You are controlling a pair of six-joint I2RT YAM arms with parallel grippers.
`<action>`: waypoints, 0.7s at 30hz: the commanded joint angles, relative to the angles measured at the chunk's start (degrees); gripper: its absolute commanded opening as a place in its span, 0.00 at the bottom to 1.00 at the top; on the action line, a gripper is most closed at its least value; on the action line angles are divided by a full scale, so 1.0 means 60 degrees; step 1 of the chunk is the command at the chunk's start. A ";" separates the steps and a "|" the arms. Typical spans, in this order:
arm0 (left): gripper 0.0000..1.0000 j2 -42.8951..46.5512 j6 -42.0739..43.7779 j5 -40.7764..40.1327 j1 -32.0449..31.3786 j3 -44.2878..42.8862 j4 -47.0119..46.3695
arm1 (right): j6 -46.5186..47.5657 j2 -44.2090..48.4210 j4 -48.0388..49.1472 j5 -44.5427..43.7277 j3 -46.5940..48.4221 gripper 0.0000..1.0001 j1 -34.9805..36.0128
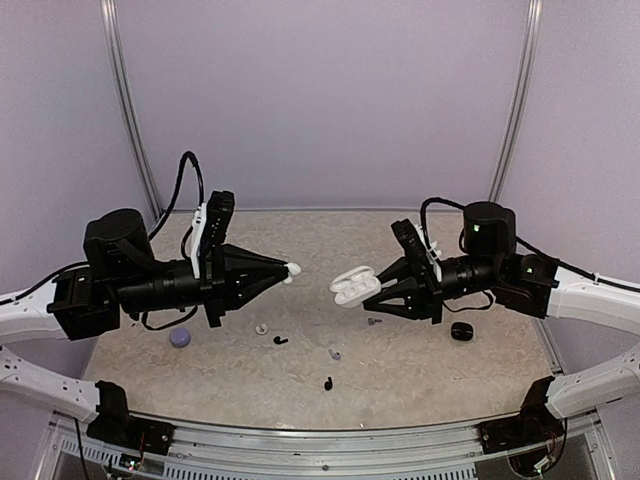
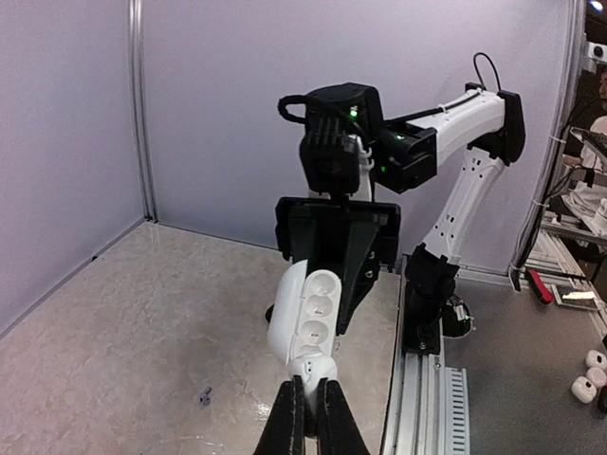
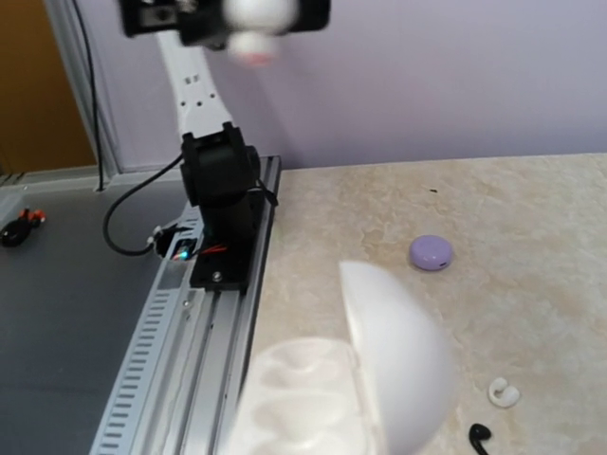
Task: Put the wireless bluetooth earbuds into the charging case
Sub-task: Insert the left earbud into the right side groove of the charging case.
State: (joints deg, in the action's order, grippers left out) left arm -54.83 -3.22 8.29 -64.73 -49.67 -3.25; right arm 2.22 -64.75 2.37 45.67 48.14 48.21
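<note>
Jaws clamped, left on white earbud, right on open case, blurred close-up.

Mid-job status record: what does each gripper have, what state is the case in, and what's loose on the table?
left gripper: shut on held white earbud, off the table
right gripper: shut on white case, lid open, lifted
insertion: not done; earbud and case apart
loose on table: loose white earbud, black earbud, second black earbud, lavender earbud
other cases: lavender case at left, black case at right
</note>
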 commanded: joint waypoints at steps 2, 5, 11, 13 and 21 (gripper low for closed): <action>0.00 -0.1088 0.1420 -0.0051 -0.1028 -0.0865 0.0842 | 0.0895 0.0050 -0.0432 0.0185 0.0366 0.00 0.0491; 0.00 -0.1565 0.1708 -0.0238 -0.1379 -0.1209 0.0850 | 0.1045 -0.0086 -0.0784 0.0028 0.0501 0.00 0.0722; 0.00 -0.2248 0.2042 -0.0679 -0.1627 -0.1761 0.0920 | 0.0873 -0.0371 -0.0839 -0.0035 0.0661 0.00 0.0977; 0.00 -0.2458 0.2098 -0.0770 -0.1659 -0.1883 0.0929 | 0.0807 -0.0424 -0.0797 -0.0073 0.0663 0.00 0.1055; 0.00 -0.2886 0.2206 -0.0907 -0.1678 -0.2017 0.0871 | 0.0603 -0.0364 -0.0604 -0.0178 0.0580 0.00 0.1165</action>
State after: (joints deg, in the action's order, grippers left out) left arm -71.48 8.49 3.75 -74.37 -60.29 2.17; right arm 6.81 -67.29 -2.28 44.95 50.22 54.61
